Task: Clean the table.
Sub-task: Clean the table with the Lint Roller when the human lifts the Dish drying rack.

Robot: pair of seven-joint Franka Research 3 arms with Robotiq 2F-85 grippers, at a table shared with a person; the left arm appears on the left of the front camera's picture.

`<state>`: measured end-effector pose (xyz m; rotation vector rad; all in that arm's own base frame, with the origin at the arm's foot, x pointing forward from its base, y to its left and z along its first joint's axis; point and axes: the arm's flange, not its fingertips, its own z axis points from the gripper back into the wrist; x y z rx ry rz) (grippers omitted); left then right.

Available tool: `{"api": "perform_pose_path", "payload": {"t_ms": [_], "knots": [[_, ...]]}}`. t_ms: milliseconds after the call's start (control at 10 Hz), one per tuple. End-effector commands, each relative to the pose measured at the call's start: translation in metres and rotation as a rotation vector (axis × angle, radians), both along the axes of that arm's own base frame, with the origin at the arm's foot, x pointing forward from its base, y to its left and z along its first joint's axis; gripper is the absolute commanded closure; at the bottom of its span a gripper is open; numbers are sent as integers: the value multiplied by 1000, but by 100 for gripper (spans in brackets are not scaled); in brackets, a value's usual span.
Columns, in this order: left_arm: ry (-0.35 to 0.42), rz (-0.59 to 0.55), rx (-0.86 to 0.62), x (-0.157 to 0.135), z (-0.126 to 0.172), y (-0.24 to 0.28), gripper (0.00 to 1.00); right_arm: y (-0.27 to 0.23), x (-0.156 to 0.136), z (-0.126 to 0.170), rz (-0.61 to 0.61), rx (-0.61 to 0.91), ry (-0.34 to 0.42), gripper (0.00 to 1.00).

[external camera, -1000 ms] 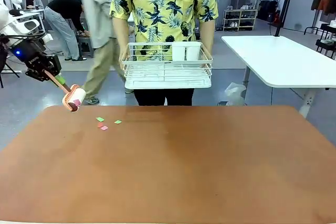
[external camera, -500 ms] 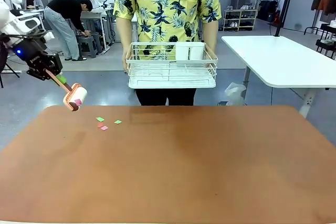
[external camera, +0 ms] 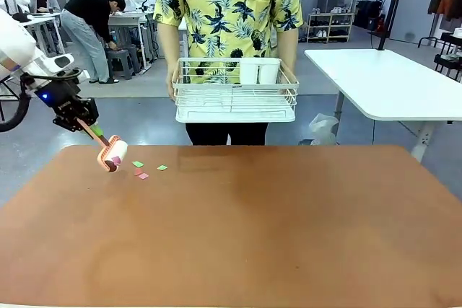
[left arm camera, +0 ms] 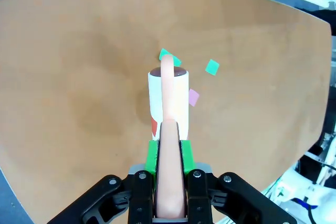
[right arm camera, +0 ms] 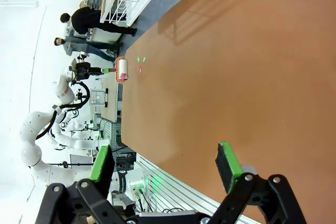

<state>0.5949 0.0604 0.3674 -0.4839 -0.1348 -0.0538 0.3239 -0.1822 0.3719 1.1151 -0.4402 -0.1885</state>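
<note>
Front view, left hand (external camera: 86,123), roller (external camera: 114,154) now lower, maybe touching table (external camera: 260,229)

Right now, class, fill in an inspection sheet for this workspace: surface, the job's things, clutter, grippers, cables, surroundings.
Surface: reddish-brown table, scraps near its far left corner.
Job's things: lint roller, a pink scrap stuck on it, beside the loose scraps; contact with the top unclear.
Clutter: green and pink paper scraps.
Grippers: left gripper shut on the roller's handle; right gripper open.
Cables: black cable looping by the left arm.
Surroundings: person at far side holding white wire rack with two white cups; white table to the right.
</note>
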Motion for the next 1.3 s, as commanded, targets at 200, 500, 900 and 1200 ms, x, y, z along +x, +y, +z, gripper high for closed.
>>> {"api": "perform_pose_path", "payload": {"t_ms": [200,500,900,1200], "knots": [[-28,33,-11,11,-21,8,79,1,-1,3,-2,11,-4,0],[31,30,-51,24,-51,13,79,1,-1,3,-2,11,-4,0],[91,5,-13,29,-86,-16,79,1,-1,3,-2,11,-4,0],[102,-85,13,34,-83,-75,79,1,-1,3,-2,11,-4,0]]}}
